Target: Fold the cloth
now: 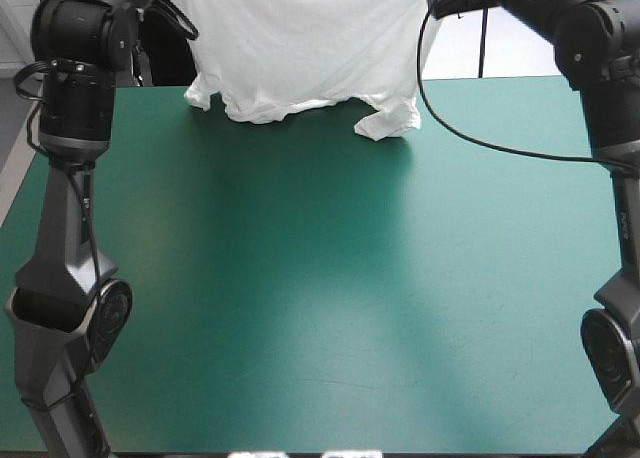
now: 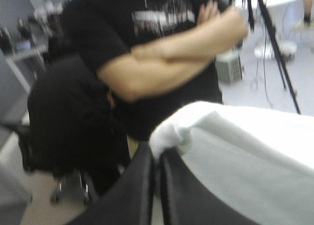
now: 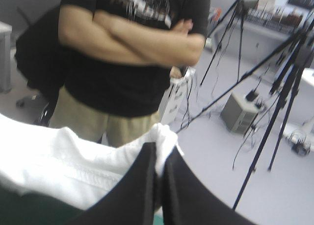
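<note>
The white T-shirt (image 1: 305,43) hangs lifted over the table's far edge, stretched between both raised arms, its shoulder end and sleeves down at the teal-green cover. My left gripper (image 2: 158,154) is shut on one hem corner of the T-shirt (image 2: 255,146), the cloth bunched at its fingertips. My right gripper (image 3: 159,151) is shut on the other hem corner of the T-shirt (image 3: 64,156). In the high view both grippers sit at the picture's top edge, largely hidden.
The teal-green cover (image 1: 320,298) is bare from the shirt's shoulder end to the near edge. The left arm (image 1: 75,88) stands along the table's left side, and the right arm (image 1: 610,88) rises along its right side.
</note>
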Controlling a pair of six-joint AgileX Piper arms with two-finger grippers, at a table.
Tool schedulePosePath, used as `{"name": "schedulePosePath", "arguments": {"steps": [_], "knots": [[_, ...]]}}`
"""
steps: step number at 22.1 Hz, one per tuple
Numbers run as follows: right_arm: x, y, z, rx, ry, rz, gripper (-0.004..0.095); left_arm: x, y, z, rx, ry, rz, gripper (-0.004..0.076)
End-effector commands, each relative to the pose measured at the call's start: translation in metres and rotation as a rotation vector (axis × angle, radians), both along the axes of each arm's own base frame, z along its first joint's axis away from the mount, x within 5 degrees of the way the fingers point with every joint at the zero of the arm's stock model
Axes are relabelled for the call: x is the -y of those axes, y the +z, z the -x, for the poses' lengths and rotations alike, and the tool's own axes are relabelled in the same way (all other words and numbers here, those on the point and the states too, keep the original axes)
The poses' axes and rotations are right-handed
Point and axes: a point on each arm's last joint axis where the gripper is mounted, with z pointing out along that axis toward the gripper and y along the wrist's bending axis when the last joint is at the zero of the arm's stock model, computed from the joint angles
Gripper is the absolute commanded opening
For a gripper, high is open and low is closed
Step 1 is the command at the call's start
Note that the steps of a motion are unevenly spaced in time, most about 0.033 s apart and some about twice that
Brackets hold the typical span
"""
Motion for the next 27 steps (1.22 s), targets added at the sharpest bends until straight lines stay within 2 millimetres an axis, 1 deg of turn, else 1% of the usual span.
{"name": "schedulePosePath", "arguments": {"steps": [1, 4, 7, 10, 11, 12, 13, 14, 15, 16, 17, 18, 19, 20, 22, 23, 26, 27], "knots": [[0.001, -0.035, -0.013, -0.151, -0.001, 0.034, -0.0017, -0.007, -0.041, -0.017, -0.255, 0.151, -0.001, -0.0017], [-0.004, -0.079, -0.026, -0.3, 0.023, 0.069, -0.0017, -0.007, -0.071, -0.032, -0.357, 0.204, -0.061, -0.0017], [-0.009, -0.113, -0.03, -0.425, 0.075, 0.088, -0.0017, -0.008, -0.099, -0.039, -0.472, 0.244, -0.135, -0.0017], [-0.011, -0.138, -0.027, -0.527, 0.099, 0.108, -0.0017, -0.014, -0.119, -0.037, -0.574, 0.262, -0.164, -0.0017], [-0.009, -0.15, -0.02, -0.577, 0.103, 0.123, -0.0017, -0.018, -0.127, -0.031, -0.626, 0.245, -0.161, -0.0017], [-0.008, -0.154, -0.015, -0.592, 0.104, 0.132, -0.0017, -0.02, -0.132, -0.027, -0.656, 0.224, -0.152, -0.0017], [-0.005, -0.162, -0.004, -0.616, 0.104, 0.148, -0.0017, -0.022, -0.145, -0.018, -0.711, 0.182, -0.126, -0.0017], [-0.004, -0.165, 0.001, -0.629, 0.105, 0.154, -0.0017, -0.023, -0.151, -0.01, -0.74, 0.16, -0.12, -0.0017], [-0.002, -0.173, 0.013, -0.658, 0.107, 0.155, -0.0017, -0.024, -0.161, 0.005, -0.775, 0.134, -0.104, -0.0017], [-0.001, -0.177, 0.019, -0.677, 0.11, 0.151, -0.0017, -0.025, -0.165, 0.015, -0.79, 0.125, -0.1, -0.0017], [0.001, -0.187, 0.032, -0.711, 0.115, 0.142, -0.0017, -0.028, -0.17, 0.035, -0.804, 0.104, -0.08, -0.0017], [0.003, -0.192, 0.042, -0.729, 0.116, 0.142, -0.0017, -0.03, -0.177, 0.052, -0.832, 0.085, -0.068, -0.0017], [0.004, -0.2, 0.05, -0.759, 0.119, 0.145, -0.0017, -0.032, -0.185, 0.065, -0.858, 0.074, -0.059, -0.0017], [0.006, -0.206, 0.061, -0.788, 0.125, 0.137, -0.0017, -0.033, -0.188, 0.08, -0.875, 0.045, -0.042, -0.0017], [0.008, -0.216, 0.079, -0.835, 0.131, 0.118, -0.0017, -0.033, -0.202, 0.104, -0.927, -0.01, -0.021, -0.0017], [0.009, -0.219, 0.088, -0.85, 0.133, 0.098, -0.0017, -0.034, -0.205, 0.115, -0.943, -0.03, -0.011, -0.0017], [0.013, -0.227, 0.112, -0.877, 0.13, 0.067, -0.0017, -0.04, -0.227, 0.144, -0.991, -0.035, -0.002, -0.0017], [0.014, -0.229, 0.118, -0.882, 0.127, 0.066, -0.0017, -0.042, -0.232, 0.15, -0.997, -0.034, -0.003, -0.0017]]}}
